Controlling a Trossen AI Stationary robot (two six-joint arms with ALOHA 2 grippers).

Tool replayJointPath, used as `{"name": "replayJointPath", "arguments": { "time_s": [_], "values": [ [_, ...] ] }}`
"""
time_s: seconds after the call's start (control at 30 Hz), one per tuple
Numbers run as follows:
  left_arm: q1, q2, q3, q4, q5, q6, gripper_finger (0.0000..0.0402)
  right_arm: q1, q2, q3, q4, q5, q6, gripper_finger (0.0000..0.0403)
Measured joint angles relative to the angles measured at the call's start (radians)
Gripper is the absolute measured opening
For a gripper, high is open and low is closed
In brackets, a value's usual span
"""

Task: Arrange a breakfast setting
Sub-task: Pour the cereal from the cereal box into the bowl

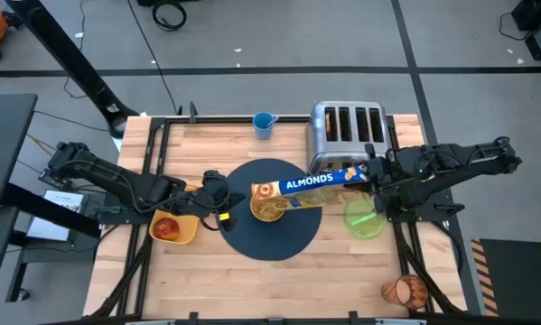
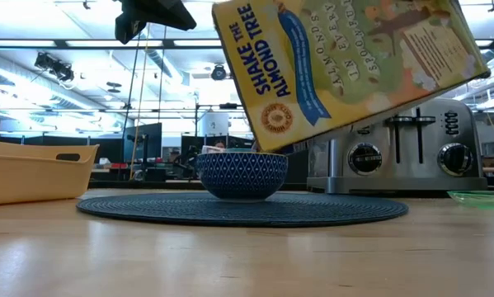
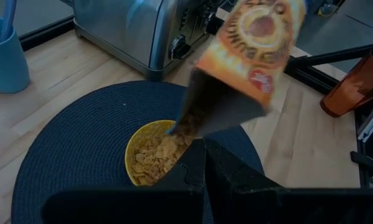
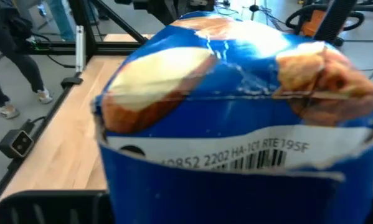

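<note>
A cereal box (image 1: 311, 181) marked ALMONDS hangs tilted over the bowl (image 1: 270, 210), with my right gripper (image 1: 371, 176) shut on it. The box's open end (image 3: 217, 112) points down, and flakes lie in the bowl's yellow inside (image 3: 150, 155). In the low view the bowl (image 2: 241, 175) is blue-patterned outside. It stands on the round dark mat (image 1: 279, 239). My left gripper (image 1: 223, 206) hovers shut over the mat's left edge, beside the bowl, with nothing in it. Its fingers (image 3: 192, 168) lie together in the left wrist view. My right gripper holds the cereal box by its closed bottom end (image 1: 359, 171), coming from the table's right side. In the right wrist view the box's barcode end (image 4: 236, 158) fills the picture and hides the fingers. The box is lifted clear, slanting down toward the bowl.
A chrome toaster (image 1: 347, 131) stands behind the mat, with a blue cup (image 1: 264, 124) to its left. A green plate (image 1: 365, 219) lies right of the mat. A yellow bin (image 1: 184, 230) holds a red apple (image 1: 166, 226). An orange-brown cup (image 1: 405, 291) lies near the front right.
</note>
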Motion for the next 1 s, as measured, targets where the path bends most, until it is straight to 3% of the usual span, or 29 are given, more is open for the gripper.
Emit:
{"name": "replayJointPath", "arguments": {
  "time_s": [0.2, 0.7, 1.0],
  "values": [
    [-0.003, -0.008, 0.000, 0.005, 0.000, 0.000, 0.0009, 0.000, -0.059, -0.003, -0.010, 0.021, 0.001, 0.0093],
    [-0.003, -0.044, 0.000, 0.086, 0.001, 0.076, 0.0009, 0.000, -0.257, -0.176, 0.075, 0.016, 0.027, 0.0093],
    [0.030, -0.080, 0.000, 0.355, 0.064, 0.267, 0.0009, 0.000, -0.391, -0.274, 0.147, 0.013, 0.039, 0.0093]
  ]
}}
